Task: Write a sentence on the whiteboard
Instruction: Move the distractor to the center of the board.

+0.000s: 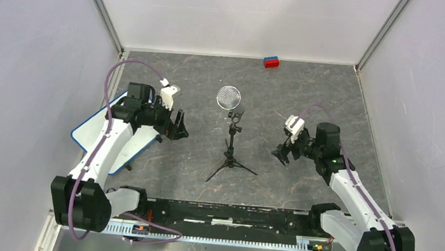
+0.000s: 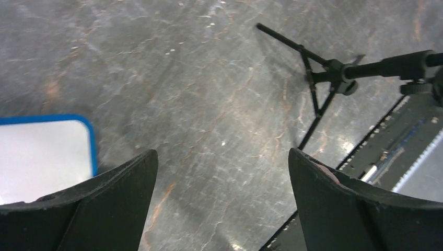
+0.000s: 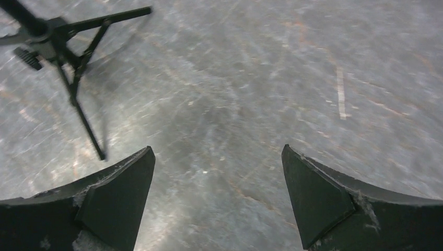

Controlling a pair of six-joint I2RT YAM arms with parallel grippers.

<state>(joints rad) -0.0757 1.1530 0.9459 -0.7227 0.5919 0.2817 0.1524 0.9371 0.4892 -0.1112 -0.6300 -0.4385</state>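
Note:
The whiteboard [image 1: 89, 127], white with a blue rim, lies at the left of the table, mostly covered by my left arm. One blank corner of it shows in the left wrist view [image 2: 44, 157]. No sentence is visible on the parts that show. My left gripper [image 1: 178, 128] is open and empty, just right of the board over bare table; in its wrist view [image 2: 223, 164] the jaws stand wide apart. My right gripper [image 1: 281, 153] is open and empty over bare table at the right, jaws wide apart in its wrist view [image 3: 218, 159]. No marker is in view.
A microphone on a black tripod [image 1: 231, 139] stands at the table's middle between the grippers; its legs show in the left wrist view [image 2: 324, 83] and the right wrist view [image 3: 68, 57]. A small red and blue block [image 1: 271, 62] lies by the back wall. White walls enclose the table.

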